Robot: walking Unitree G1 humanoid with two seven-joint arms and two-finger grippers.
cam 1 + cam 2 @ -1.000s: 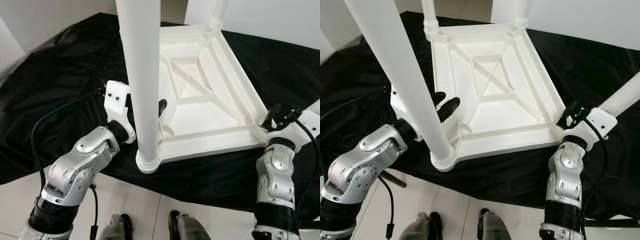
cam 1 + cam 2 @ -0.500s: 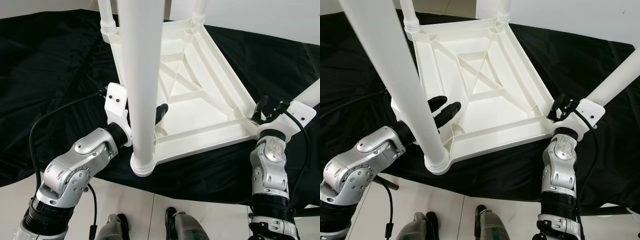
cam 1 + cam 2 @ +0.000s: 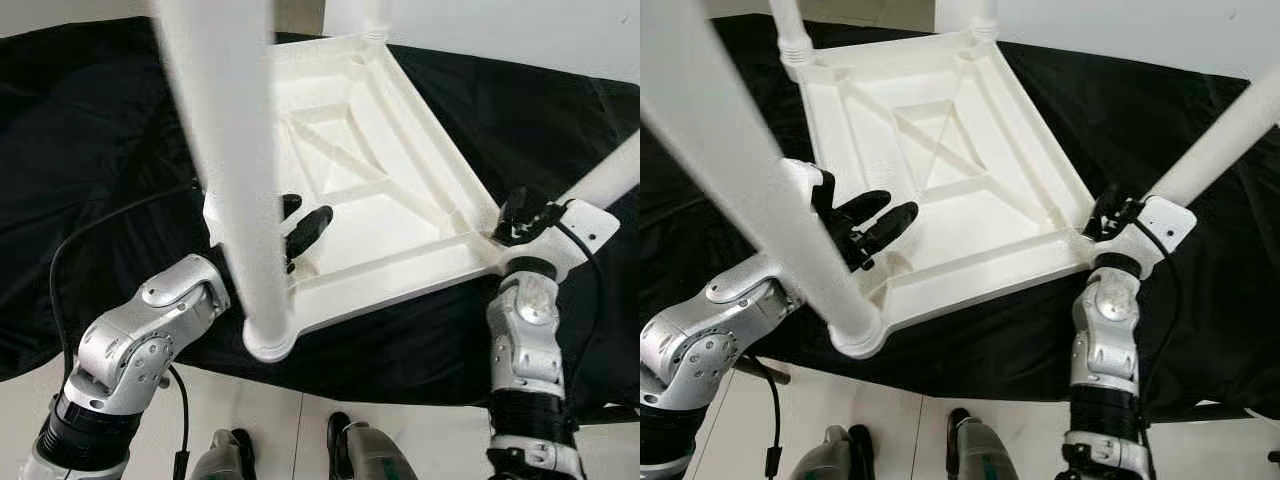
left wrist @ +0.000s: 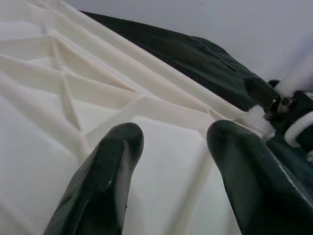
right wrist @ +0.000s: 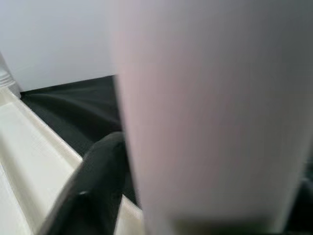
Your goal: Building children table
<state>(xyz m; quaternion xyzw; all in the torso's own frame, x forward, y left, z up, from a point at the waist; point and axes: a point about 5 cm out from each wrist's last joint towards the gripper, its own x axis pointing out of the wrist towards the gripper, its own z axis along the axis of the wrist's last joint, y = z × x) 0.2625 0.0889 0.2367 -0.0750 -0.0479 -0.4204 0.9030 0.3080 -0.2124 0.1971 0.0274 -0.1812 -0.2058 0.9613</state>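
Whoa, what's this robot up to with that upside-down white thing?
It is putting together a small white plastic table, which lies upside down on a black cloth. The right gripper holds a white leg at the table's near right corner, where that leg stands upright. The left gripper hovers open over the table's underside, beside the near left leg, which already stands in its corner. Two more legs stand at the far corners.

I saw even, bright room light with soft shadows. The near table leg (image 3: 235, 170) was motion-blurred in my head views. It was badly out of focus in my right wrist view.
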